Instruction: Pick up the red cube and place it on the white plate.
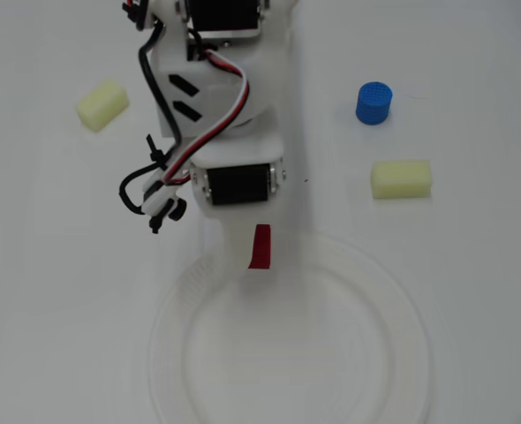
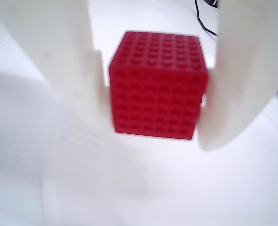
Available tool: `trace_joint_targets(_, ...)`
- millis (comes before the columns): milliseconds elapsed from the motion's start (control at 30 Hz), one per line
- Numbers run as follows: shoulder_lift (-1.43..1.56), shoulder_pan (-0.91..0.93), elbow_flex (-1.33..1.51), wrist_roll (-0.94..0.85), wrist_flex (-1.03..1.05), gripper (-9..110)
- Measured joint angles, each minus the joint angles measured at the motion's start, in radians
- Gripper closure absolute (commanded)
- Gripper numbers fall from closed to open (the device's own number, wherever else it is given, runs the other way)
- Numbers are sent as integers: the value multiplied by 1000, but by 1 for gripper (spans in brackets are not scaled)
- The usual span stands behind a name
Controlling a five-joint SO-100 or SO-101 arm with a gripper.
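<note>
The red cube (image 2: 158,84) fills the middle of the wrist view, clamped between my two white fingers (image 2: 68,61), which touch its left and right sides. In the overhead view only a red sliver of the cube (image 1: 260,246) shows under my white gripper (image 1: 253,252). It hangs over the far rim of the white plate (image 1: 402,309), which lies at the bottom centre, faint against the white table. In the wrist view the plate's rim (image 2: 82,155) lies below the cube. The cube looks held above the plate, not resting on it.
A blue cylinder (image 1: 374,102) stands at the upper right in the overhead view, with a pale yellow block (image 1: 401,179) just below it. Another pale yellow block (image 1: 102,105) lies at the upper left. The arm's body and cables (image 1: 216,88) cover the top centre.
</note>
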Motion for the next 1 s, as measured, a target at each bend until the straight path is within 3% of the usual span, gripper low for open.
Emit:
trace_joint_targets(200,-120,-48,-173,29,129,94)
trace_joint_targets(467,-391,-71,-726,40,443,76)
trace_joint_targets(1000,9,-97,-259,63,479,62)
